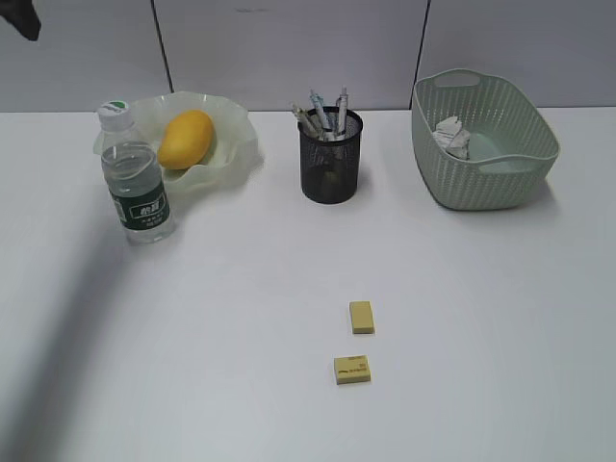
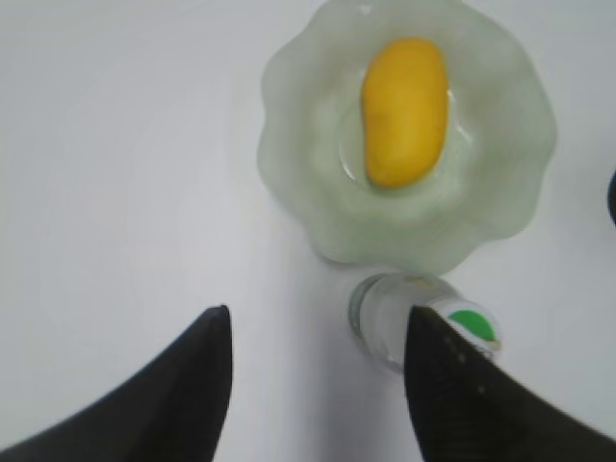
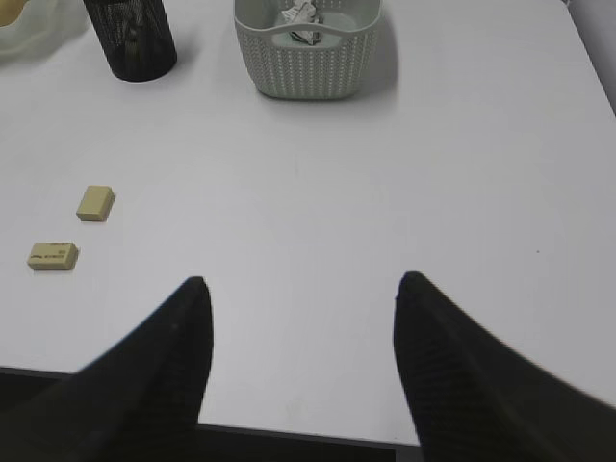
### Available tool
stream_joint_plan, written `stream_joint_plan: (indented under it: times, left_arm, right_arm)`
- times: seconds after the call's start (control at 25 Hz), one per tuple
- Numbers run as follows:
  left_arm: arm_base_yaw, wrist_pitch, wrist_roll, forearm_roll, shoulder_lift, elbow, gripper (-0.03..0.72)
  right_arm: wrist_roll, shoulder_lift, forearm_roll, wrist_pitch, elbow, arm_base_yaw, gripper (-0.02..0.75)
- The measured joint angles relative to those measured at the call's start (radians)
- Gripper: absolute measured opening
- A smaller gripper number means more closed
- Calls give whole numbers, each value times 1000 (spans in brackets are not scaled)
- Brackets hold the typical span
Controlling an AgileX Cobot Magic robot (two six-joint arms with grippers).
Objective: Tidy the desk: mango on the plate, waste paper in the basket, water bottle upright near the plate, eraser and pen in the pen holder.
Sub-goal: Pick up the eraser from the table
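I see the mango (image 1: 185,139) on the plate (image 1: 234,144), water bottle (image 1: 137,189) upright beside it, waste paper (image 1: 451,137) in the basket (image 1: 520,168), pens in the pen holder (image 1: 330,167). Two erasers (image 1: 361,317) lie mid-surface (image 1: 212,327), unplaced. Both pincers (image 2: 318,337) (image 3: 300,298) gape wide, empty.

Left gripper (image 2: 318,327): above the desk (image 1: 241,318), water bottle (image 2: 414,322) just ahead beside its right finger.
Plate (image 2: 308,144): beyond the bottle, mango (image 2: 404,111) in it.
Right gripper (image 3: 300,294): over the desk's near edge.
Two erasers (image 3: 95,203) (image 3: 53,256): ahead, left of it.
Pen holder (image 3: 130,38): far ahead-left, pens (image 1: 322,114) inside.
Basket (image 3: 308,58): far ahead, waste paper (image 3: 298,17) in it.
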State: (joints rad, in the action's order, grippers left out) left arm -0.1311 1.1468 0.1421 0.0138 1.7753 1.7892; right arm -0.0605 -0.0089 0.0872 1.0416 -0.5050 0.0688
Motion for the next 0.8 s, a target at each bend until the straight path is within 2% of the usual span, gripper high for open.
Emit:
stream_joint_plan:
  times: [0.2, 0.32, 0.44, 0.8]
  left_arm:
    - [29, 60, 1, 21, 14, -5, 438]
    - [29, 63, 1, 60, -20, -56, 438]
    - [29, 62, 1, 67, -136, -195, 438]
    - [29, -29, 1, 42, -761, -785, 438]
  right_arm:
    - [0, 0, 0, 0, 0, 0, 478]
    - [0, 0, 0, 0, 0, 0, 478]
    - [0, 0, 0, 0, 0, 0, 478]
    - [0, 0, 0, 0, 0, 0, 478]
